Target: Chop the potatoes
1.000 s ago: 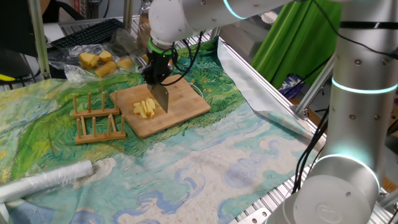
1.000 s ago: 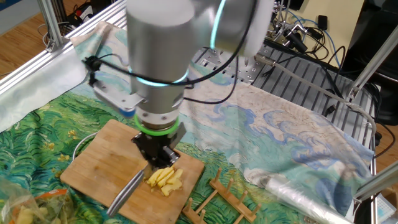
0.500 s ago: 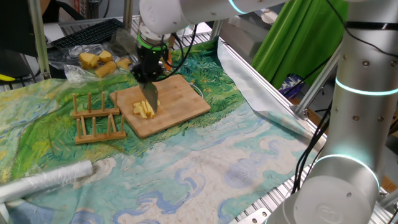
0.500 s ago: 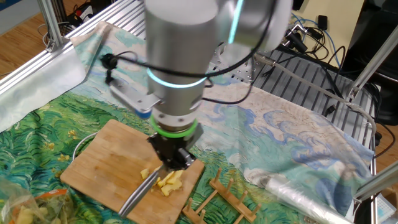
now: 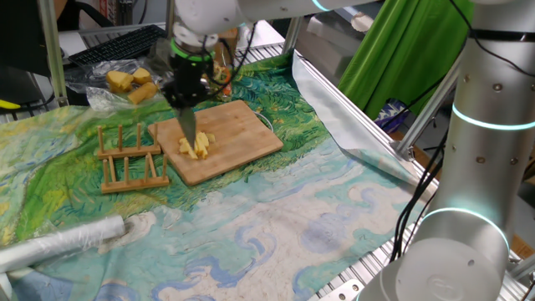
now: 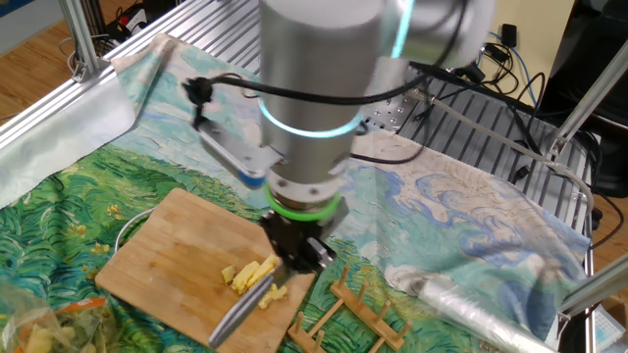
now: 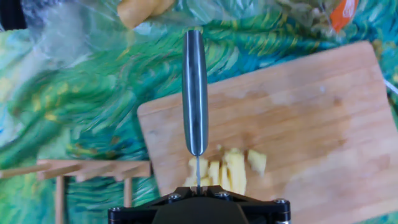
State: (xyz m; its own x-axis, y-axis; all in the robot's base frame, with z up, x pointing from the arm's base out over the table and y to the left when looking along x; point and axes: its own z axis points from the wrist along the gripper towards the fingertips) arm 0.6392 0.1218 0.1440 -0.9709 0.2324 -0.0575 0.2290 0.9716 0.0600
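The potatoes (image 5: pixel 196 145) are a small cluster of pale-yellow sticks and slices on the left part of the wooden cutting board (image 5: pixel 247 138). They also show in the other fixed view (image 6: pixel 251 275) and in the hand view (image 7: pixel 227 169). My gripper (image 5: pixel 185 94) is shut on a steel knife (image 7: pixel 194 93). The blade (image 5: pixel 190 130) points down at the left edge of the cluster. In the other fixed view the knife (image 6: pixel 245 307) reaches forward from the gripper (image 6: pixel 299 257) over the board (image 6: pixel 167 260).
A wooden rack (image 5: pixel 129 159) stands just left of the board. A plastic bag with yellow food pieces (image 5: pixel 131 84) lies behind it. A roll of clear film (image 5: pixel 63 242) lies front left. A painted cloth (image 5: pixel 276 209) covers the table.
My gripper with the knife has moved left across the board, from the right side of the potato cluster to its left edge. The pieces have spread a little.
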